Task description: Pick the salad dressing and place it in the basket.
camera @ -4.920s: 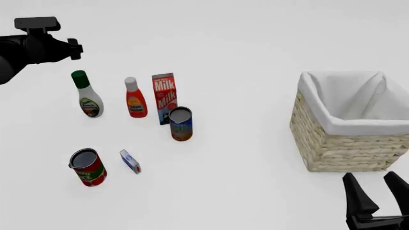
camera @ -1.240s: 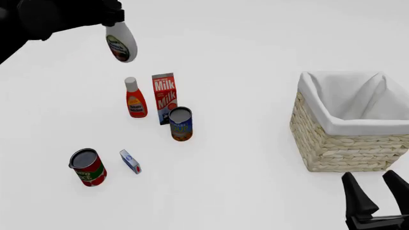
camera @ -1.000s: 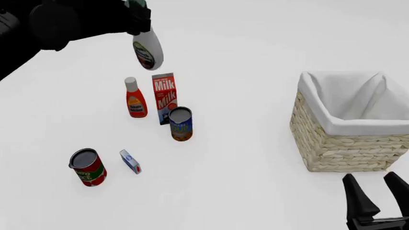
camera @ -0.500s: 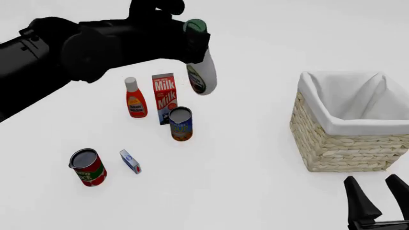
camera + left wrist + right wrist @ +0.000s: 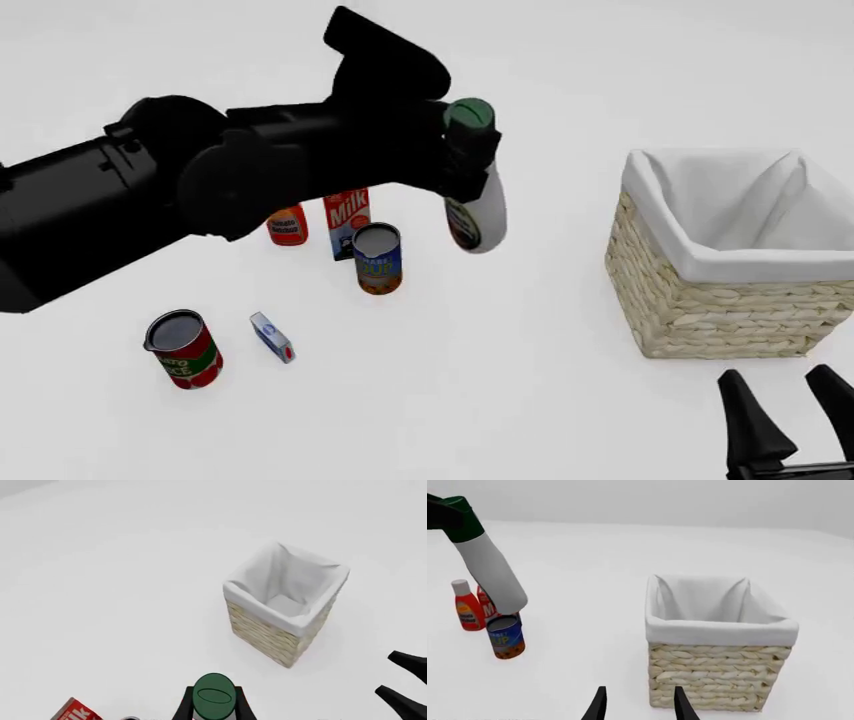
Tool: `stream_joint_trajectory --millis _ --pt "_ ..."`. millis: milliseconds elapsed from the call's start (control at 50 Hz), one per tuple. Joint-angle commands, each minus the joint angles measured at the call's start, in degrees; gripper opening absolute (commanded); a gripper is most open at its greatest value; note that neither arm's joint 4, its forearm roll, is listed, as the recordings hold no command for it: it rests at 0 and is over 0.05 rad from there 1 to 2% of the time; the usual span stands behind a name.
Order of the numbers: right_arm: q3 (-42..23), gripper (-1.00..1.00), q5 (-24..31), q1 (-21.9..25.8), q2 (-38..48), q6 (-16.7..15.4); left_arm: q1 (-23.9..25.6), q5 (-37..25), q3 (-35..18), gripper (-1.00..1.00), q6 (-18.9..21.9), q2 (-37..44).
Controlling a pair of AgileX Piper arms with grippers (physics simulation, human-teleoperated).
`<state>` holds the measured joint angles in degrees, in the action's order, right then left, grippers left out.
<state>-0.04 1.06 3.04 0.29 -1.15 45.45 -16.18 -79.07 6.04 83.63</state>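
Front view: the salad dressing (image 5: 477,208) hangs in mid-air near the middle of the frame, pinched at its dark green cap by the left gripper (image 5: 465,150). Its long axis runs nearly upright, leaning a little so the white body swings lower and to the right of the cap. The basket (image 5: 727,300) sits well apart at the right edge, so the coming move, as I judge it, turns on carrying the bottle rightward across bare table (image 5: 534,380) until it stands over the open top. The left arm is plainly the nearer one; the right gripper (image 5: 795,425) waits at the lower right corner with its jaws spread and nothing between them.

The bottle is smooth, curved white plastic with a green-and-red label low on its side. The basket is square, woven from coarse straw-coloured wicker, with a soft white cloth lining folded over its rim; in the left wrist view it looks deep and empty.

In the left half of the frame stand a milk carton (image 5: 347,210), a red bottle (image 5: 282,226) largely hidden by the arm, a blue tin (image 5: 378,259), a red tin (image 5: 183,349) and a small box (image 5: 272,337)
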Motion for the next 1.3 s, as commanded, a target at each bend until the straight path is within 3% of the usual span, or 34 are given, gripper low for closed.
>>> stream_joint_trajectory --millis 20,100,220,240,340,420,600,660,760,800,900,1300 --pt "-0.19 1.0 -0.01 0.93 -0.08 -1.42 1.61 1.32 1.92 -1.0 0.51 -0.55" --pt "-0.76 1.0 0.43 1.51 -0.16 -1.73 1.74 1.68 2.54 -1.0 0.44 -0.55" --pt "-3.03 1.0 2.48 5.57 1.11 -4.84 1.88 2.15 3.34 -1.0 0.69 -0.3" --pt "-4.27 1.0 2.99 6.45 2.79 -7.25 2.04 2.09 3.4 -1.0 0.65 -0.44" --pt "-7.59 1.0 3.68 8.45 6.73 -9.02 2.16 2.23 3.61 -1.0 0.45 -0.33" --pt "-11.4 1.0 4.22 10.19 10.83 -12.28 2.41 2.6 4.15 -1.0 0.3 -0.27" --pt "-18.36 1.0 5.19 13.49 18.08 -15.27 2.6 2.99 4.65 -1.0 0.17 0.11" --pt "-20.16 1.0 5.25 14.2 20.2 -14.58 2.7 2.95 4.66 -1.0 0.22 0.2" --pt "-25.28 1.0 6.48 16.67 24.45 -15.38 2.95 2.76 4.55 -1.0 0.17 0.2" --pt "-27.15 1.0 6.48 18.59 27.1 -17.37 3.05 2.81 4.58 -1.0 0.16 0.23" --pt "-29.77 1.0 7.21 20.75 29.2 -17.6 3.12 2.7 4.6 -1.0 -0.05 0.09" --pt "-32.89 1.0 4.14 27.64 37.45 -17.11 3.68 2.88 4.54 -1.0 -0.28 -0.15"
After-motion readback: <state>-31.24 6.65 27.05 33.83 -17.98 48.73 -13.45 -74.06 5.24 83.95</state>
